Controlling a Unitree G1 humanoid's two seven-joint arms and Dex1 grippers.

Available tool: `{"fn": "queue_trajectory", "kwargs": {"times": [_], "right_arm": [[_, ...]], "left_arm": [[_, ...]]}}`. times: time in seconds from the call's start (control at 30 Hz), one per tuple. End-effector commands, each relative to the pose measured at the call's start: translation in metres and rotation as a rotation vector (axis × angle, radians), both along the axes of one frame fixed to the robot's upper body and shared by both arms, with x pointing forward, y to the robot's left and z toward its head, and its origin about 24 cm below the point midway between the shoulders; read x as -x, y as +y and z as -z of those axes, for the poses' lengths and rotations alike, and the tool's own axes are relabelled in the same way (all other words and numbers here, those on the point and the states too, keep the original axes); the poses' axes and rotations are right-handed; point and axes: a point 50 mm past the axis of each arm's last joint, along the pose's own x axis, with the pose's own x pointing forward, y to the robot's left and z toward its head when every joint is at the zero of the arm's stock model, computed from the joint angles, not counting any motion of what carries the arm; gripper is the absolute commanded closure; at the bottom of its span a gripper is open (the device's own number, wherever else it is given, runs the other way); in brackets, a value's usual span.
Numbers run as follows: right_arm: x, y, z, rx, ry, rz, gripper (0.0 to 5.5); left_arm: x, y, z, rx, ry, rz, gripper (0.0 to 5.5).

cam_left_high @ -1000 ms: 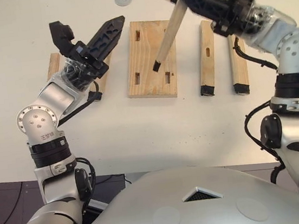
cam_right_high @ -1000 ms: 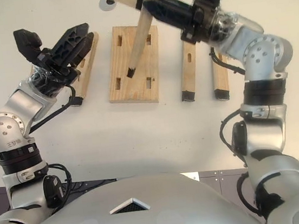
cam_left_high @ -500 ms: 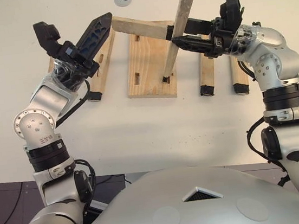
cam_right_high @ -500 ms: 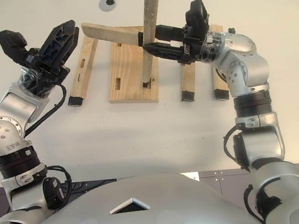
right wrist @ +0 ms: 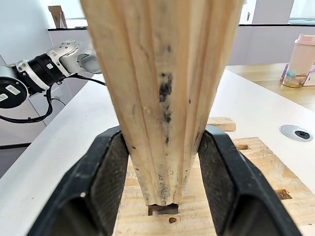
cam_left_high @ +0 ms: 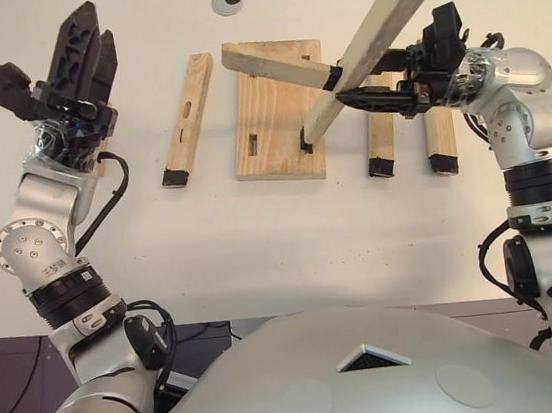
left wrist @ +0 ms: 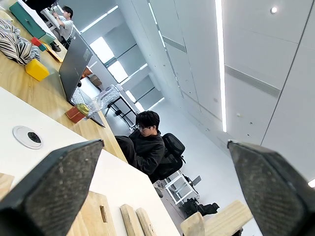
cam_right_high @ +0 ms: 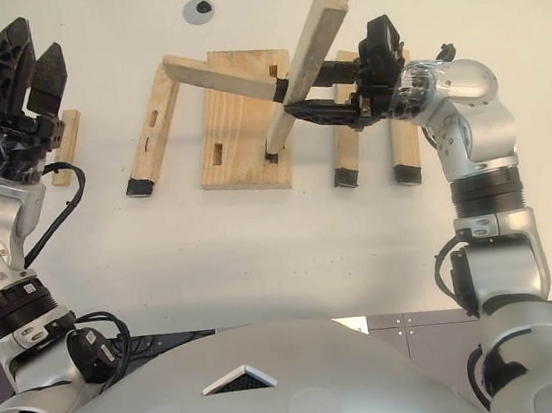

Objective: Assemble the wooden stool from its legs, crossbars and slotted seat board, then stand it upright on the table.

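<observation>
Right gripper [cam_left_high: 347,85] around leg [cam_left_high: 385,24], tip unclear

One seat board [cam_left_high: 268,137], there it is. Legs, count them: a flat leg [cam_left_high: 189,116], another flat leg [cam_left_high: 381,138], a third flat leg [cam_left_high: 439,136], plus one tilted leg [cam_left_high: 368,49]. That's four. One crossbar [cam_left_high: 269,63], one short wooden piece [cam_right_high: 69,131], one round grommet [cam_left_high: 226,1].

The seat board [cam_left_high: 269,132] lies between left leg [cam_left_high: 188,119] and right legs [cam_left_high: 382,148].
</observation>
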Motion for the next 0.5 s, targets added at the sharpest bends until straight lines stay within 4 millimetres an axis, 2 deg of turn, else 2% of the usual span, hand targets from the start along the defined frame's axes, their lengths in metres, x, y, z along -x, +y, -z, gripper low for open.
{"fn": "queue_trajectory", "kwargs": {"times": [0.03,0.5], "right_arm": [[0.004,-0.009,0.012,0.104,0.067,0.023,3.45],[0.005,-0.018,-0.001,0.145,0.043,-0.001,3.45]], "left_arm": [[-0.001,0.002,0.003,-0.017,0.02,-0.026,0.86],[-0.003,0.003,0.003,-0.033,0.023,-0.053,0.86]]}}
